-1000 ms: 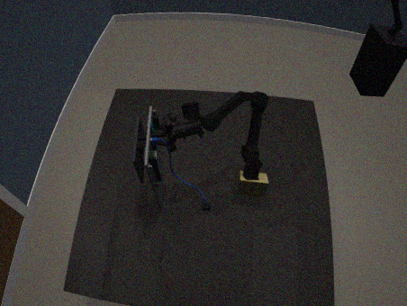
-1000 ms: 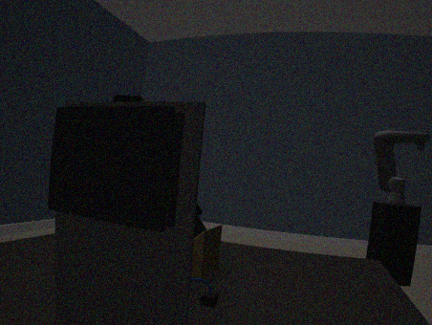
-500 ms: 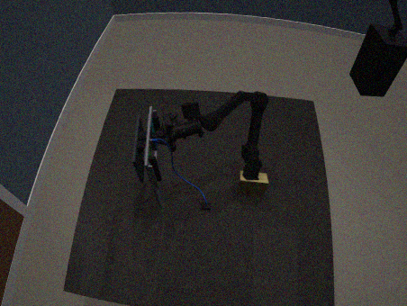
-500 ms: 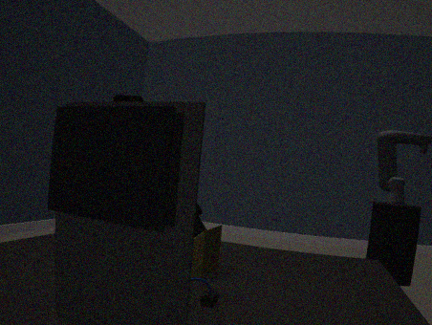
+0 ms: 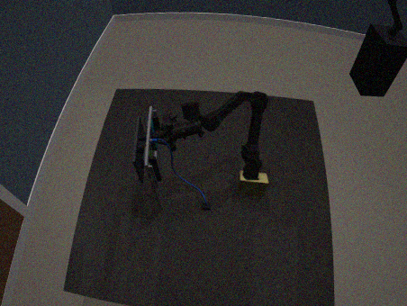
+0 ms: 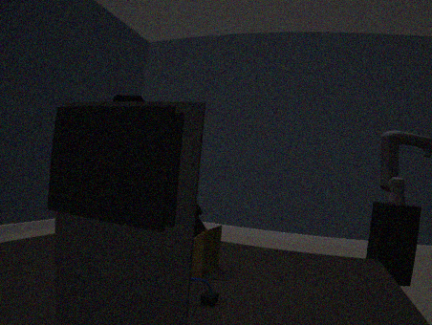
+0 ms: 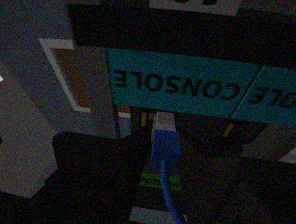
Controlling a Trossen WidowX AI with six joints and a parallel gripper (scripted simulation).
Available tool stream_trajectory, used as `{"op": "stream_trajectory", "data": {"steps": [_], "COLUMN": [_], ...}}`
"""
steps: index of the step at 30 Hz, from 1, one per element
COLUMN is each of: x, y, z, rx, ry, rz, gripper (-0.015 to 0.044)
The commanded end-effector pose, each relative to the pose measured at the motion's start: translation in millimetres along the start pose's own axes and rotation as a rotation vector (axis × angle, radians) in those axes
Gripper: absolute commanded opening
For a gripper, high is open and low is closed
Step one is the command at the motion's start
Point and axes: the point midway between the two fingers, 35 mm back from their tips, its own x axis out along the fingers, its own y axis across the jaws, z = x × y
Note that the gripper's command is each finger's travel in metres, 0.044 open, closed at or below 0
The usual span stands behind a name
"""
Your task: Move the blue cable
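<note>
The blue plug (image 7: 167, 145) with its clear front end is beneath an upside-down teal CONSOLE label (image 7: 175, 61) in the wrist view. Its clear end points at the dark port area; how deep it sits is too dark to tell. My gripper (image 7: 162, 129) (image 5: 158, 136) is shut on the blue plug, with dark fingers on either side of it. The blue cable (image 5: 187, 181) (image 7: 167, 192) (image 6: 203, 280) trails from the plug down to a small dark block. The server rack (image 5: 148, 130) (image 6: 115, 162) stands before the gripper; which server faces it I cannot tell.
A second CONSOLE label (image 7: 280, 97) is at the right of the wrist view. The small dark block (image 5: 206, 207) (image 6: 209, 299) is at the cable's far end. The arm's base stands on a yellow block (image 5: 261, 178) (image 6: 207, 250). A black pedestal (image 5: 377, 63) (image 6: 394, 241) carries another arm.
</note>
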Motion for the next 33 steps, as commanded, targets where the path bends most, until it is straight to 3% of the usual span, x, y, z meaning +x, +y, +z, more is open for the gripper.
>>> {"op": "stream_trajectory", "data": {"steps": [1, 33], "x": [1.1, -20.9], "y": [-0.5, -0.5], "z": [0.5, -5.5], "rx": [-0.003, -0.005], "ry": [-0.004, -0.004], "rz": [0.001, 0.003], "gripper": [0.0, 0.0]}}
